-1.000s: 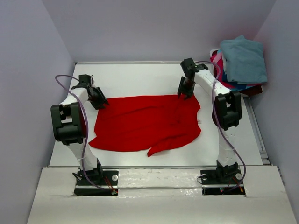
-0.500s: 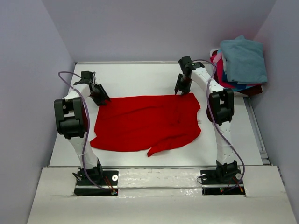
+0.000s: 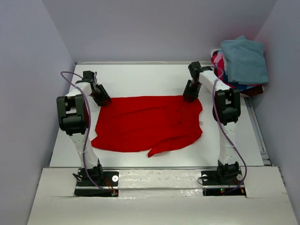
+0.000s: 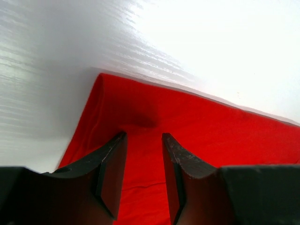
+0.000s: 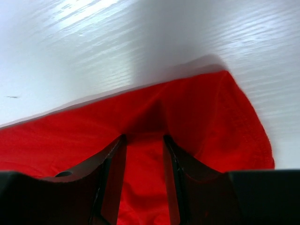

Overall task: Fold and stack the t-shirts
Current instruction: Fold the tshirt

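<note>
A bright red t-shirt (image 3: 145,124) lies spread on the white table (image 3: 140,75). My left gripper (image 3: 102,100) is down on its far left corner. In the left wrist view its jaws (image 4: 144,135) stand apart with flat red cloth (image 4: 211,131) between and under them. At the far right corner my right gripper (image 3: 190,96) rests the same way. In the right wrist view its jaws (image 5: 144,137) are also apart, with red cloth (image 5: 70,136) between them and slightly bunched at the tips. Other t-shirts are piled at the back right, a teal-blue one (image 3: 243,58) on top.
The pile at the back right shows pink (image 3: 216,61) and dark maroon (image 3: 255,90) cloth under the teal-blue shirt. It sits beside the right arm's elbow. Grey walls close in the table on three sides. A sleeve tip (image 3: 154,152) points toward the near edge.
My right gripper swung left, then out to the right, and the shirt's far right corner now lies further right. The left gripper shifted only slightly at the far left corner.
</note>
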